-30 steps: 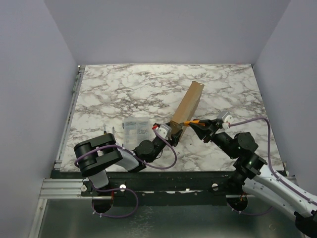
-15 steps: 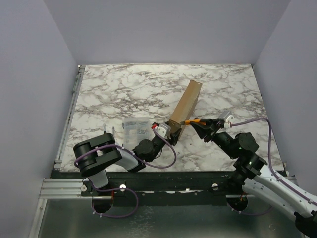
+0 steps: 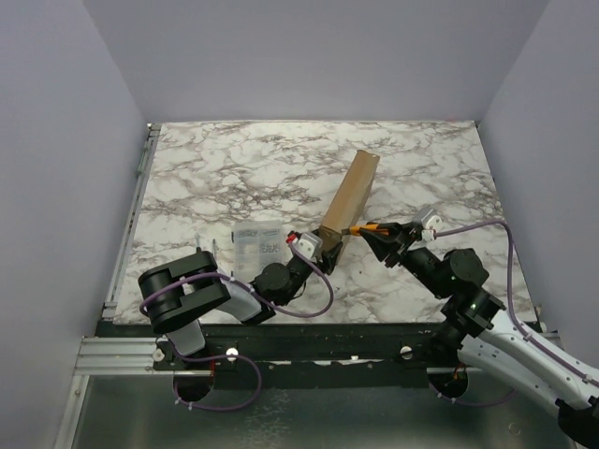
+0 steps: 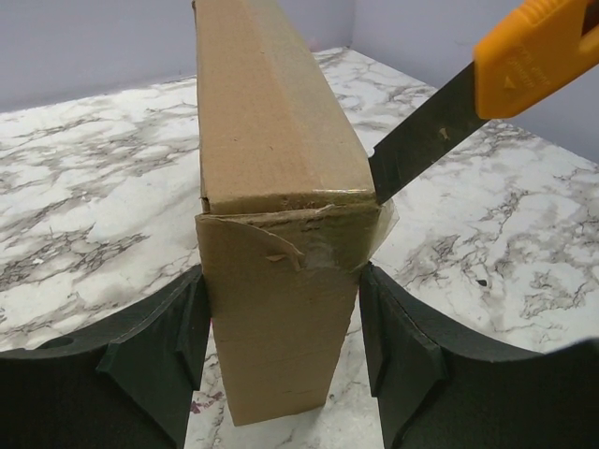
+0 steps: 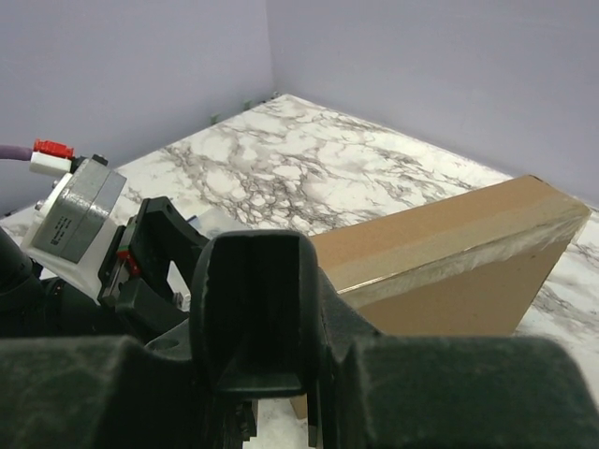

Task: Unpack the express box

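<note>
A flat rectangular brown cardboard express box stood on one long edge near the middle of the white marbled counter. Seen from above, its length ran from about 7 o'clock to 1 o'clock. The left gripper gripped the near end of the box, with its black jaws pressed against the two broad faces. In the left wrist view, that end showed torn, wrinkled clear tape.

The right gripper sat at about 3 o'clock from the same end, its jaws closed narrowly on an orange-handled utility knife. The dark blade sloped down toward 9 o'clock, and its tip touched the taped upper corner of the box on the right side.

A small clear plastic organizer case lay flat on the counter at about 9 o'clock from the left gripper, near it but apart from the box.
</note>
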Robot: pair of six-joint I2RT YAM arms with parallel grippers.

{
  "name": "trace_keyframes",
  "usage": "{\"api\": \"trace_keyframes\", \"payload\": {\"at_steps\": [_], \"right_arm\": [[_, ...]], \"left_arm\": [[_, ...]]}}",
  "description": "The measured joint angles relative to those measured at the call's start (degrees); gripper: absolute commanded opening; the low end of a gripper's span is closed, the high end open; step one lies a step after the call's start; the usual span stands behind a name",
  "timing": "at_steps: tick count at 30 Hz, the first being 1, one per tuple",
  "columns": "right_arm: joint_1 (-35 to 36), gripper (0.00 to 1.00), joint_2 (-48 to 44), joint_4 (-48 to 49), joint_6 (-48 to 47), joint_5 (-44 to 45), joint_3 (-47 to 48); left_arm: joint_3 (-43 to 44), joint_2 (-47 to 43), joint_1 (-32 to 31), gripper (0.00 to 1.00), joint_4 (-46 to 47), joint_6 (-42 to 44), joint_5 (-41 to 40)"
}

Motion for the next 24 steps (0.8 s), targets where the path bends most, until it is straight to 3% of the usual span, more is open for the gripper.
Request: {"api": "trace_keyframes", "payload": {"at_steps": [10, 14, 24], "right_arm": [[-0.17, 0.01, -2.89, -4.09, -2.14, 1.62, 0.98], [-0.17, 0.01, -1.20, -3.02, -1.16, 1.60, 1.62], [-0.17, 0.01, 2.75, -6.60, 4.66, 4.37, 17.03]], "left_arm": [[-0.76, 0.02, 0.07, 0.17, -2.21, 0.00, -0.28], [-0.94, 0.02, 0.26, 0.23, -2.49, -0.09, -1.09], [-2.32, -4.20, 0.15, 0.68, -7.93, -2.64, 1.51]]}}
